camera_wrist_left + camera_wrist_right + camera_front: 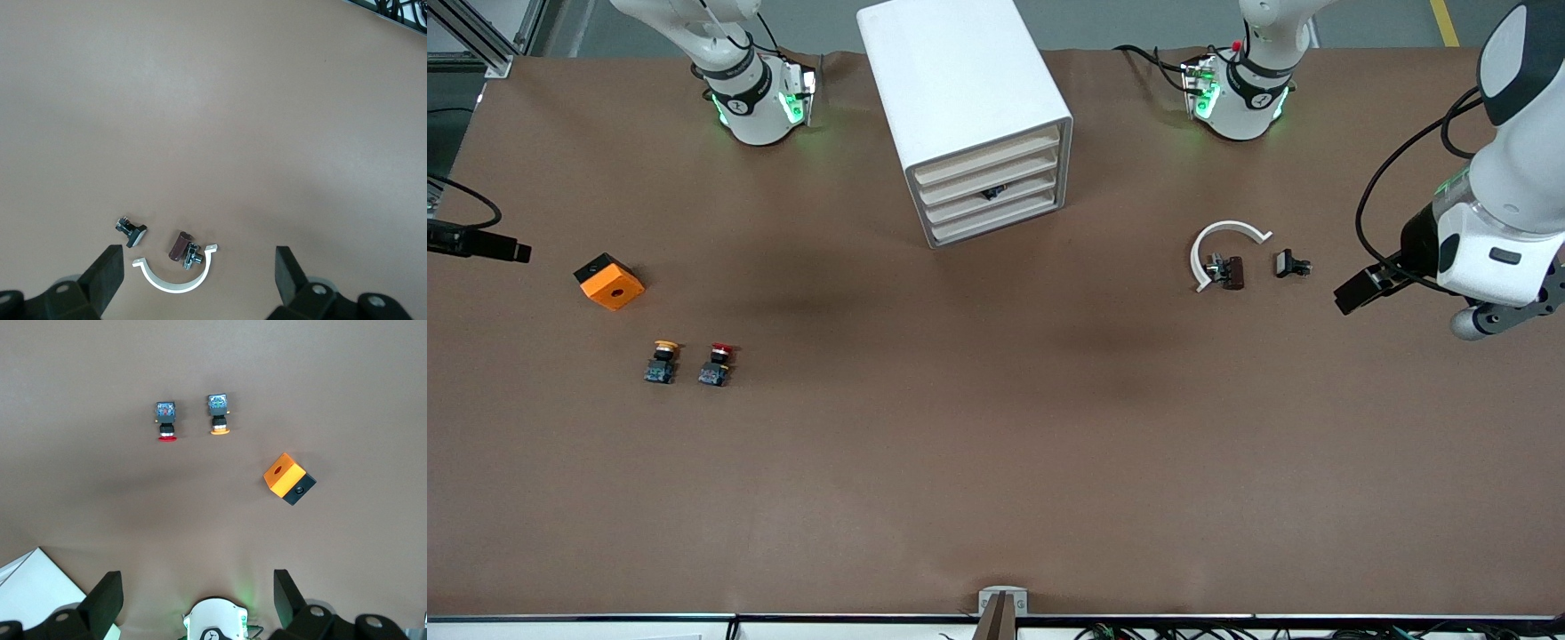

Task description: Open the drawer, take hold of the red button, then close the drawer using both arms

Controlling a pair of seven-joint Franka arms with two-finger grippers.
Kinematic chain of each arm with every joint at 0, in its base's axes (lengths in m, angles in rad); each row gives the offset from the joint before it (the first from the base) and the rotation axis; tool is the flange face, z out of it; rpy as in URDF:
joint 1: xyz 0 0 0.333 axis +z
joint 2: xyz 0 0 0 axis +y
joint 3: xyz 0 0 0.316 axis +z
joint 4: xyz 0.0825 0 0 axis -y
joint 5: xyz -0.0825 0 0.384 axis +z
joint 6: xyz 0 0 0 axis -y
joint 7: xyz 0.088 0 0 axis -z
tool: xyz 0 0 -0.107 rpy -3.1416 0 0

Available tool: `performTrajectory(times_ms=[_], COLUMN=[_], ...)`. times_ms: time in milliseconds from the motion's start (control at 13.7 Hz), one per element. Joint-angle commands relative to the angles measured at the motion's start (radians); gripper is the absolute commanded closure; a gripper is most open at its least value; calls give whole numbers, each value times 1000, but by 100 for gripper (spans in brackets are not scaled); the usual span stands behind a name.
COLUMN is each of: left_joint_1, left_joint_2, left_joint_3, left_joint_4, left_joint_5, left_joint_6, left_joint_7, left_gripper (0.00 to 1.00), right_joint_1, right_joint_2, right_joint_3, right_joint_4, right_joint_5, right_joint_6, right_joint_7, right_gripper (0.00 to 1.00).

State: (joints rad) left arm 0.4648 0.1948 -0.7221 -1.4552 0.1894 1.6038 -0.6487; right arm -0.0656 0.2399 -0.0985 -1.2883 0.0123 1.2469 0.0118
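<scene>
The white drawer cabinet stands between the two arm bases, and its stacked drawers are all shut. The red-capped button lies on the table toward the right arm's end, beside a yellow-capped one. My right gripper hangs open and empty, high over that end of the table. My left gripper is open and empty too, high over small parts at the left arm's end.
An orange cube with a hole lies farther from the front camera than the buttons. A white half-ring clamp, a brown cylinder piece and a small black part lie under the left gripper.
</scene>
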Motion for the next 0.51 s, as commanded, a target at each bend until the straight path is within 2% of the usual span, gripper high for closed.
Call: performTrajectory(times_ms=[0, 218, 291, 437], left_joint_1=[-6, -216, -254, -355], left_joint_2=[-69, -130, -146, -188], left_joint_3=[37, 286, 350, 488], left_joint_4=[-22, -53, -54, -86], left_joint_5=[5, -33, -57, -97], left_joint_6=[-16, -47, -54, -67], left_joint_7=[104, 217, 259, 367], left_gripper=[0, 0, 0, 0], right_joint_1=[0, -40, -43, -45], right_joint_2=[-10, -50, -72, -149], right_joint_3=[11, 10, 10, 8], right_joint_4=[4, -2, -9, -75], right_joint_5=[-17, 12, 33, 37], right_joint_6=[-18, -33, -41, -18], right_joint_7=[5, -7, -12, -10], right_gripper=[0, 0, 0, 0])
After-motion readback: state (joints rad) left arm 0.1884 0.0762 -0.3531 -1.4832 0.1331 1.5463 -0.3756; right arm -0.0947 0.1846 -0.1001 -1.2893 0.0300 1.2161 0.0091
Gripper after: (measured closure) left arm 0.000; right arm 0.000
